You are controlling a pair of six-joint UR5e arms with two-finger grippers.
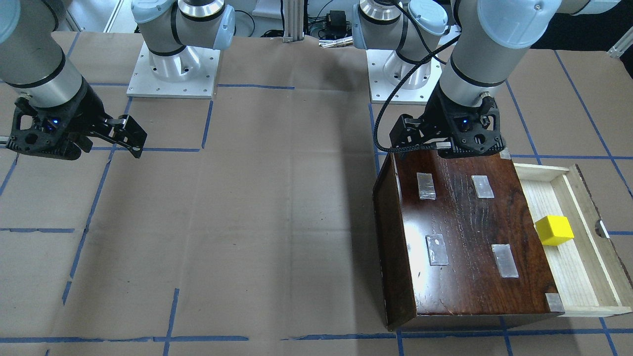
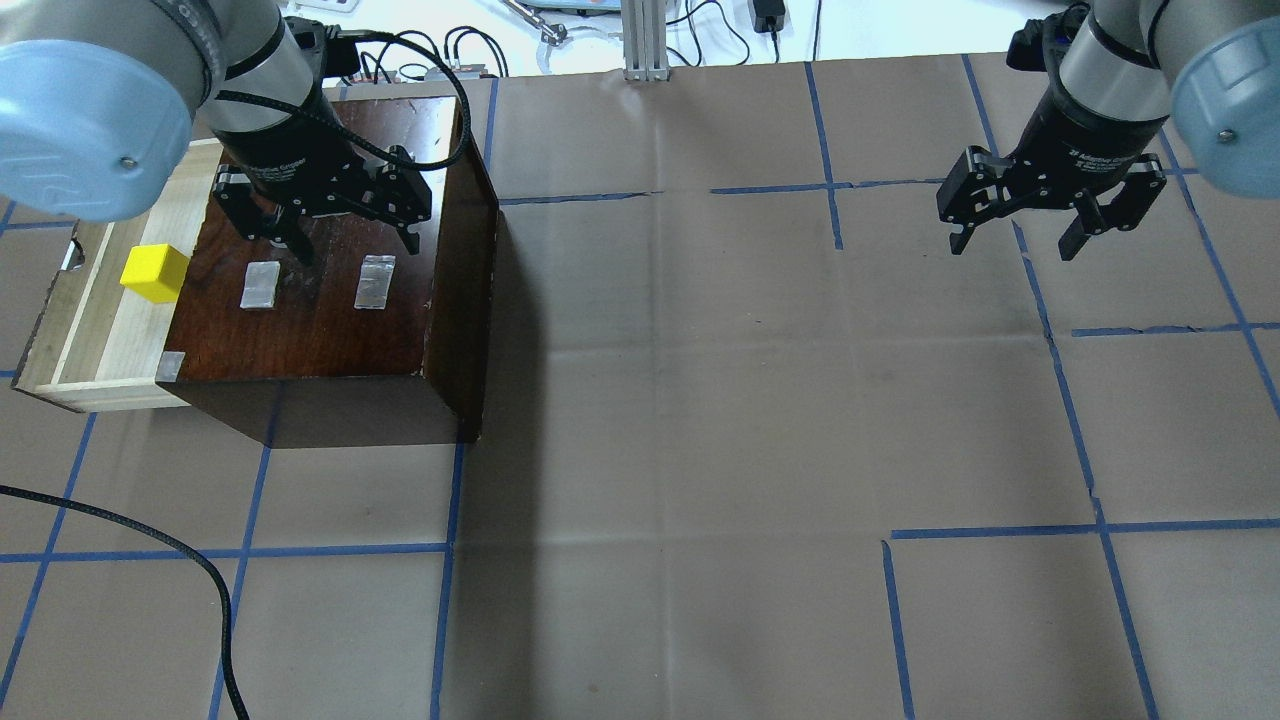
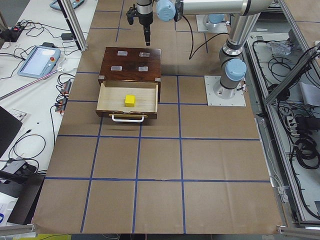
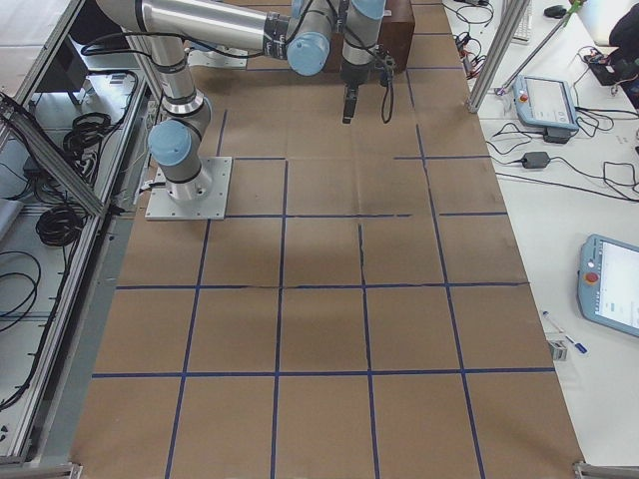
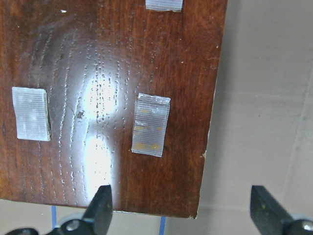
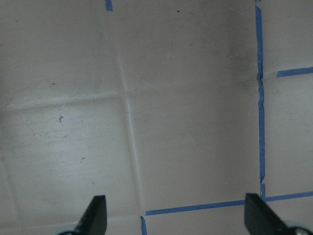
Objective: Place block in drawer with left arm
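The yellow block (image 1: 554,230) lies inside the open pale-wood drawer (image 1: 568,277), pulled out of the dark-brown box (image 1: 460,232). The overhead view shows the block (image 2: 155,274) in the drawer (image 2: 100,330) at the box's (image 2: 320,320) left side. My left gripper (image 2: 355,245), with the looping black cable, is open and empty above the box's top, away from the block. Its wrist view shows one finger at the box's edge, the other over the paper beside the box. My right gripper (image 2: 1015,240) is open and empty, hovering over bare paper (image 6: 175,210).
Grey tape patches (image 2: 375,281) sit on the box's top. The drawer's front board carries a white handle (image 3: 128,119). Brown paper with blue tape lines covers the table (image 2: 700,400). A black cable (image 2: 150,540) hangs in the air at the overhead view's near left.
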